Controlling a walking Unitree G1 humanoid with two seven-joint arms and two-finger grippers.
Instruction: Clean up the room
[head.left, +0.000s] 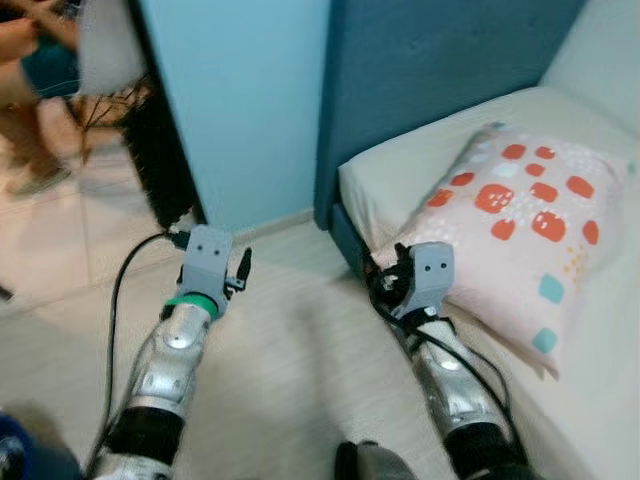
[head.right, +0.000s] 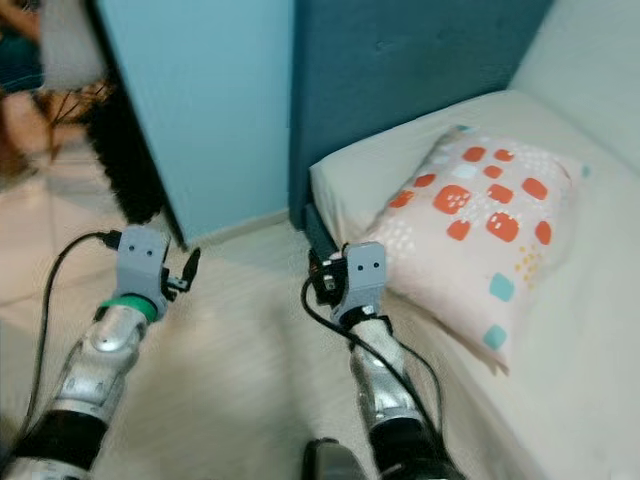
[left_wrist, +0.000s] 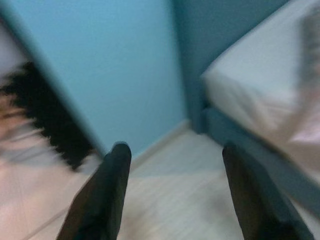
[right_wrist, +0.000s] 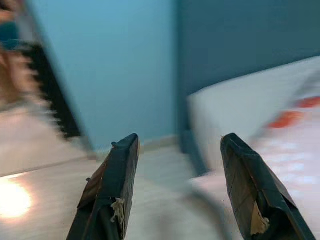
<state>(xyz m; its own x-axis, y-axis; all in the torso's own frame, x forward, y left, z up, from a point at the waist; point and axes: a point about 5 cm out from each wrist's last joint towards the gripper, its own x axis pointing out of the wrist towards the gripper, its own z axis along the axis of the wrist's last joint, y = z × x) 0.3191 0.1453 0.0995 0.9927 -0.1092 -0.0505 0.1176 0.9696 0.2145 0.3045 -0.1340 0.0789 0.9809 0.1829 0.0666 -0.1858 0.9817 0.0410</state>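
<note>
Because the pillow (head.left: 515, 235) lies askew at centre right of the frame, hanging off the bed (head.left: 400, 165) edge, the right pincer (right_wrist: 175, 187), fingers apart, sits just beside its corner; the left pincer (left_wrist: 172, 192), also apart, idles over floor (head.left: 290, 350) at lower left.

Open floor (head.left: 290, 330) ahead between both arms; blocked beyond by light blue wall (head.left: 240, 100), headboard (head.left: 420, 60), and bed (head.left: 400, 180) with pillow (head.left: 510, 230) rightward.
</note>
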